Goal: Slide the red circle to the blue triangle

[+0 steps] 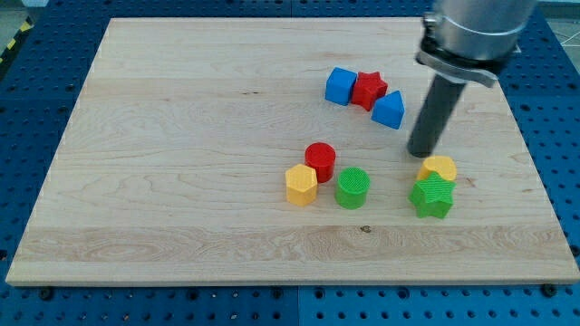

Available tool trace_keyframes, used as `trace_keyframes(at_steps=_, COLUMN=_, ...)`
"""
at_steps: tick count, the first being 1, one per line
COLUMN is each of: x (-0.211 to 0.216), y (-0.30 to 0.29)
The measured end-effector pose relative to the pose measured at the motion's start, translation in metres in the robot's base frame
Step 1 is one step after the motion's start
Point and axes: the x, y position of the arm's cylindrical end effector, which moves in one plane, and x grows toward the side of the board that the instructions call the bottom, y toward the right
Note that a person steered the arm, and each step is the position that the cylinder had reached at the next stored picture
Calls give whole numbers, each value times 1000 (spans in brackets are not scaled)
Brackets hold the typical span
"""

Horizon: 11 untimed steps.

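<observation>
We see one wooden board carrying eight blocks: two red, two blue, two green and two yellow, one yellow hexagon and one yellow block. The red circle touches the hexagon, beside the green circle. The blue triangle adjoins the red star. The green star sits below the yellow block. My tip, without jaws, stands just behind that yellow block.
</observation>
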Motion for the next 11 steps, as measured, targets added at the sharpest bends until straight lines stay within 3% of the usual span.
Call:
trace_keyframes(at_steps=2, x=-26, y=-140)
trace_keyframes(at_steps=3, x=-5, y=-199)
trace_keyframes(at_steps=4, x=35, y=-199)
trace_keyframes(at_steps=5, x=48, y=-165)
trace_keyframes(at_steps=8, x=40, y=-72)
trace_keyframes(at_steps=9, x=12, y=-39)
trace_keyframes(at_steps=11, x=-7, y=-26)
